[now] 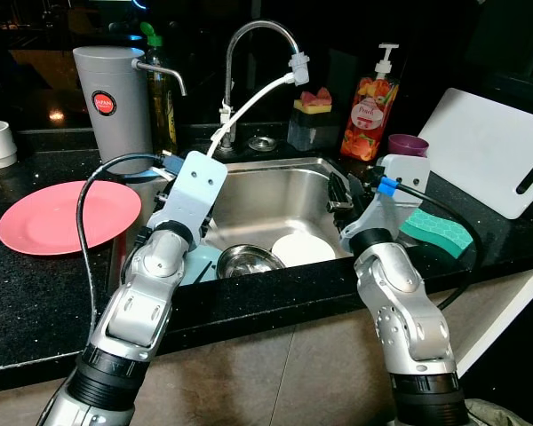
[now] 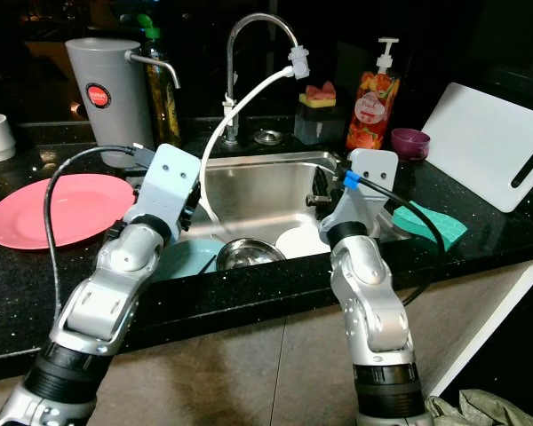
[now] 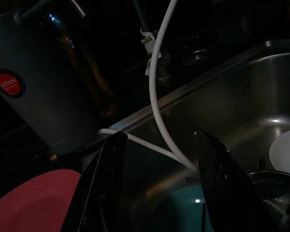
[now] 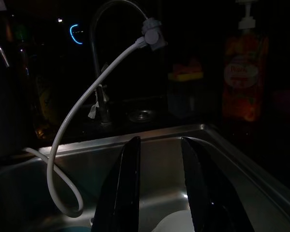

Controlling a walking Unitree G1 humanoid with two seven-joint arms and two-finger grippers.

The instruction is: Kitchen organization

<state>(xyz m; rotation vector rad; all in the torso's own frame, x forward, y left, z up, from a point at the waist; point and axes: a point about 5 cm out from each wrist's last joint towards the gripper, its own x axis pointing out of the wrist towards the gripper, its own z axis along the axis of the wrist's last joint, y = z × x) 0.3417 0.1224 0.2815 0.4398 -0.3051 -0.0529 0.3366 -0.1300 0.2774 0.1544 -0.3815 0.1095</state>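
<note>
**A:** Status at the sink [image 1: 315, 166]?

**B:** I've got both arms reaching over the front rim. In the basin: a white plate [image 1: 303, 248], a steel bowl [image 1: 250, 260] and a teal dish [image 2: 188, 256] at the left end. A white hose [image 4: 67, 140] from the tap [image 1: 259, 35] loops down into the basin. A pink plate [image 1: 67, 216] sits on the desk [image 1: 35, 284] to the left, a green sponge [image 1: 437, 231] to the right.

**A:** Handling?

**B:** My guess: the white plate is ceramic, so stiff, breakable, slick if wet. Take it at the rim, with a finger on each face. The steel bowl should be light and tough but slippery; pinch its wall near the lip.

**A:** Pincers?

**B:** Left pincer [image 3: 159, 188] is spread wide with nothing in it, hanging over the teal dish; the hose crosses between its fingers and I can't tell if it touches. Right pincer [image 4: 159, 188] is parted moderately, also empty, above the white plate.

**A:** Risk?

**B:** Snagging that hose loop.
</note>
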